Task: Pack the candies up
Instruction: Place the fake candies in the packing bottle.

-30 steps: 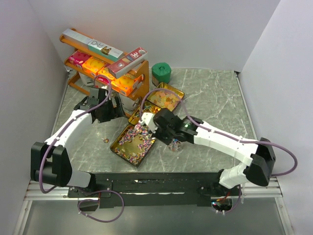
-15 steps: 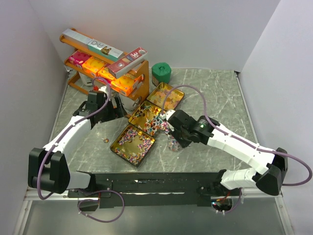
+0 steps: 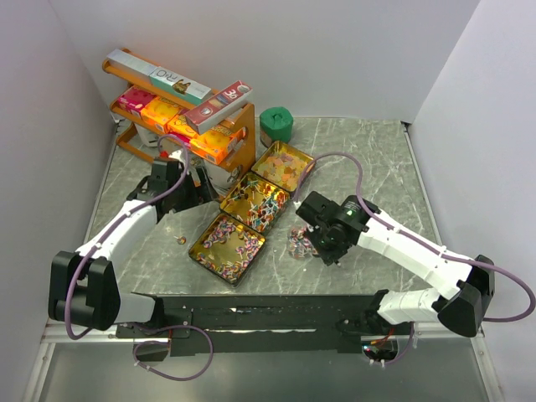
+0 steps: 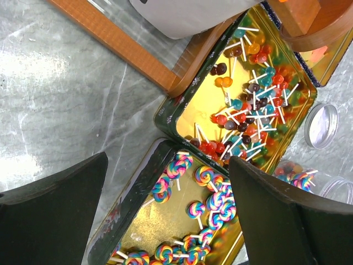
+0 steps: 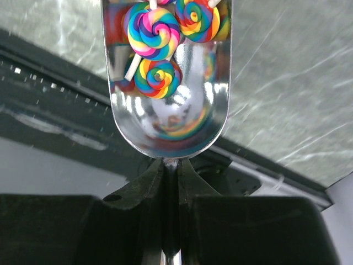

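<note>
Three gold tins hold the candies: rainbow swirl lollipops (image 3: 228,244) in the near tin, red-blue-yellow ball lollipops (image 3: 256,201) in the middle tin, orange-yellow sweets (image 3: 285,167) in the far tin. My right gripper (image 3: 322,237) is shut on the handle of a metal scoop (image 5: 165,83). The scoop carries at least four swirl lollipops (image 5: 153,30) and sits by a small clear jar (image 3: 299,244) right of the near tin. My left gripper (image 3: 172,180) is open and empty. In the left wrist view its fingers (image 4: 49,215) hang above the near tin's far corner (image 4: 165,165).
An orange wooden rack (image 3: 180,117) with cardboard boxes stands at the back left, close to my left gripper. A green container (image 3: 275,125) sits behind the tins. One stray candy (image 3: 180,239) lies left of the near tin. A round metal lid (image 4: 321,126) lies by the jar.
My right gripper has carried the loaded scoop from over the near tin to the right and toward the front, beside the jar. My left gripper stayed almost where it was.
</note>
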`<action>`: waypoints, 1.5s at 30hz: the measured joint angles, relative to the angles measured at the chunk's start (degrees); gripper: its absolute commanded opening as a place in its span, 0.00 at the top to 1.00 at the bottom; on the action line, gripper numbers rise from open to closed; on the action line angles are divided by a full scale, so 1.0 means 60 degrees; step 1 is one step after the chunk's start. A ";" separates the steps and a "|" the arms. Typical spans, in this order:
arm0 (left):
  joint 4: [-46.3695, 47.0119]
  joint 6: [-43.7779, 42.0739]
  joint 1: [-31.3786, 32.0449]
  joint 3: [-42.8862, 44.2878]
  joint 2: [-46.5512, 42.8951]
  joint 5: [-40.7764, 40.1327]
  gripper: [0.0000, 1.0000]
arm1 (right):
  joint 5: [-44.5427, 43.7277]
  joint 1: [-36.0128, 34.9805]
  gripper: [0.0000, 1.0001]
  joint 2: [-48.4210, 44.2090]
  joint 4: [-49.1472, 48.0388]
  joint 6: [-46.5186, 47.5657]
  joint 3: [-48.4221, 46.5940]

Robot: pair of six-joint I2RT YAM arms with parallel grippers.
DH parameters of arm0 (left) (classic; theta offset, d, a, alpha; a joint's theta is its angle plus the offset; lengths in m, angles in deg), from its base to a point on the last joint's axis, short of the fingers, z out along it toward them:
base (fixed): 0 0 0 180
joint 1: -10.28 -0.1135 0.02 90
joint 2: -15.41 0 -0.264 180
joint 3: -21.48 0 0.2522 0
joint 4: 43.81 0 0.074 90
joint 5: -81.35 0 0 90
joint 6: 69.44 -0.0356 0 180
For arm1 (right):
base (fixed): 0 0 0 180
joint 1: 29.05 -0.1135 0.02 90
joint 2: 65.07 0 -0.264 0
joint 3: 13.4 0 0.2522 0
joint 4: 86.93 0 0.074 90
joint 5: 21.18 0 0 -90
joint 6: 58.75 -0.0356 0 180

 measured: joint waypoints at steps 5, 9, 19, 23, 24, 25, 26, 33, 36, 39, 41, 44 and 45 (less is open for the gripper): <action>0.0095 0.0036 0.0000 -0.0120 0.0000 -0.0029 0.04 | 0.0433 0.0069 1.00 0.0193 0.0546 -0.0266 -0.0138; 0.0153 0.0040 0.0000 -0.0178 0.0000 -0.0033 0.03 | 0.0947 0.0324 1.00 0.0659 0.0670 -0.0368 -0.0459; 0.0310 0.0044 0.0000 -0.0390 0.0000 -0.0040 0.03 | 0.2251 0.1126 1.00 0.0933 0.0670 -0.0430 -0.0827; 0.0350 0.0040 0.0000 -0.0452 0.0000 -0.0073 0.04 | 0.2896 0.1239 1.00 0.0933 0.0667 -0.0437 -0.0561; 0.0353 0.0040 0.0000 -0.0463 0.0000 -0.0098 0.04 | 0.3024 0.1275 1.00 0.0929 0.0648 -0.0437 -0.0488; 0.0353 0.0040 0.0000 -0.0466 0.0000 -0.0117 0.04 | 0.3184 0.1341 1.00 0.0929 0.0641 -0.0448 -0.0401; 0.0353 0.0040 0.0000 -0.0466 0.0000 -0.0138 0.04 | 0.3289 0.1395 1.00 0.0925 0.0637 -0.0466 -0.0321; 0.0357 0.0040 0.0000 -0.0470 0.0000 -0.0211 0.03 | 0.4182 0.2149 1.00 0.0783 0.0663 -0.0550 0.0189; 0.0357 0.0040 0.0000 -0.0470 0.0000 -0.0211 0.04 | 0.4481 0.2463 1.00 0.0761 0.0659 -0.0546 0.0200; 0.0357 0.0040 0.0000 -0.0470 0.0000 -0.0219 0.04 | 0.4834 0.2805 1.00 0.0761 0.0659 -0.0528 0.0200; 0.0357 0.0040 0.0000 -0.0470 0.0000 -0.0222 0.03 | 0.5115 0.2983 1.00 0.0761 0.0659 -0.0488 0.0178; 0.0357 0.0040 0.0000 -0.0470 0.0000 -0.0255 0.04 | 0.5646 0.3249 1.00 0.0761 0.0627 -0.0441 0.0138; 0.0357 0.0040 0.0000 -0.0470 0.0000 -0.0284 0.04 | 0.5843 0.3330 1.00 0.0761 0.0605 -0.0430 0.0124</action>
